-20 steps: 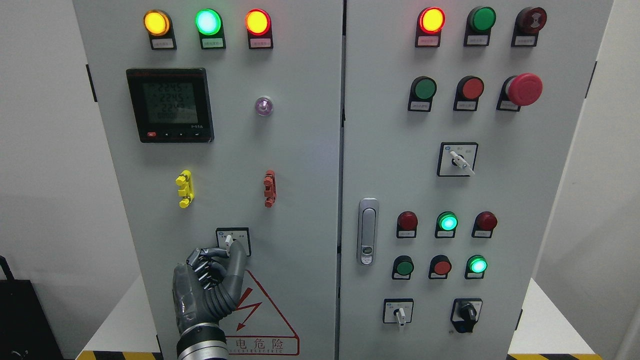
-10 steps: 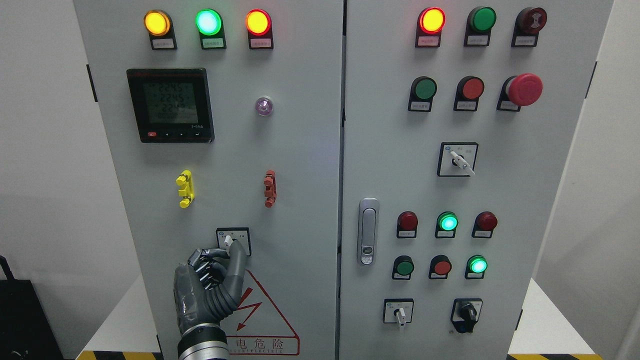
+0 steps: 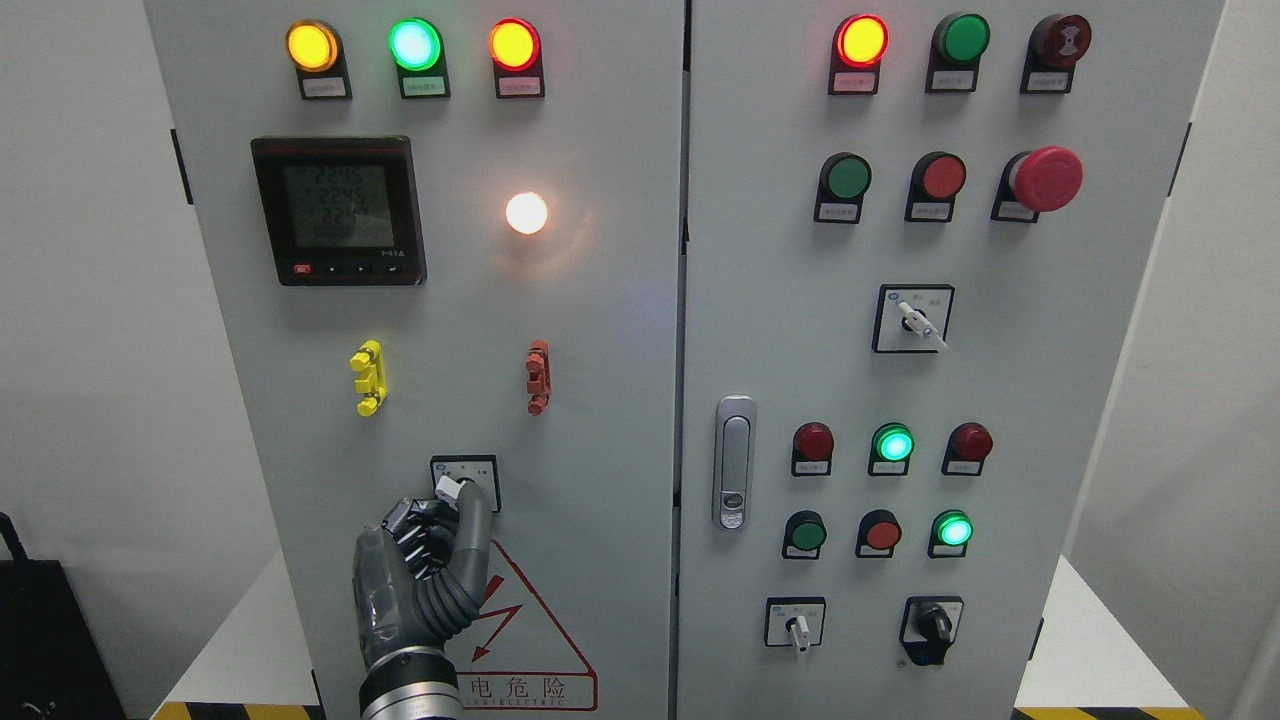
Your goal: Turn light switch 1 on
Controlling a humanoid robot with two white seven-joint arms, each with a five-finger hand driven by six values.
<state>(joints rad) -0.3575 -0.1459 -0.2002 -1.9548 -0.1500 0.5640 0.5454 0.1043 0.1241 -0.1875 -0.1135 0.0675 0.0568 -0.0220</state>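
Here we list, low on the left door of the cabinet [image 3: 600,420] and above its warning triangle [image 3: 520,630], light switch 1 [image 3: 465,482]: a small selector whose white knob [image 3: 447,488] is pinched from below by our left hand [image 3: 425,570], fingers curled tight on it, the knob tilted toward the door's left edge. The round lamp [image 3: 526,212] beside the meter [image 3: 338,210], upper on the same door, glows white, so we judge the turn made. To finish well we would ease the pinch open without dragging the knob round and draw straight off the door.
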